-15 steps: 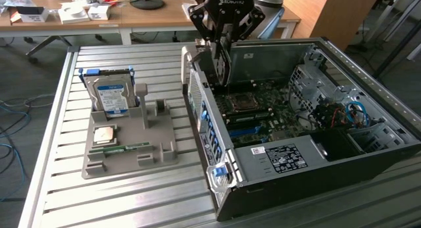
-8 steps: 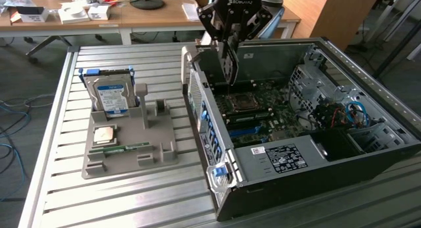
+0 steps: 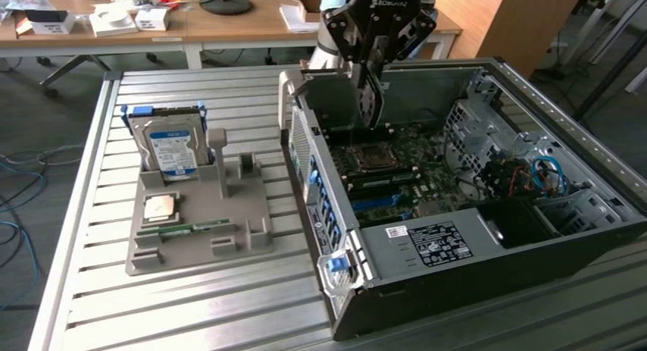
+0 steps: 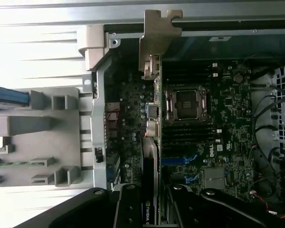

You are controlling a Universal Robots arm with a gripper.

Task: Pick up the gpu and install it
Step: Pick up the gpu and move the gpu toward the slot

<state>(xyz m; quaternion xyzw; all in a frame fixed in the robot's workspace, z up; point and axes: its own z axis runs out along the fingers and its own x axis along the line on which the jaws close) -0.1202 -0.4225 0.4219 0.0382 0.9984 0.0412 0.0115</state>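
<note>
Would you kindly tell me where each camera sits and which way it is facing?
Exterior view: raised off the arm, looking down on the table and open computer case; the pincer shows, gripping the gpu above the case.
Wrist view: on the wrist, facing down along the gpu into the case; the pincer's fingers show.
Shared: pincer, gpu, case, grey holder.

Slatted table (image 3: 182, 313): grey tray (image 3: 192, 250), open PC case (image 3: 495, 286).

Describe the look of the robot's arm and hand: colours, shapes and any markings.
The hand is black: a blocky body with white lettering across it, tapering into jointed link fingers with round bolt heads at the pivots. The arm is pale grey and rounded.
</note>
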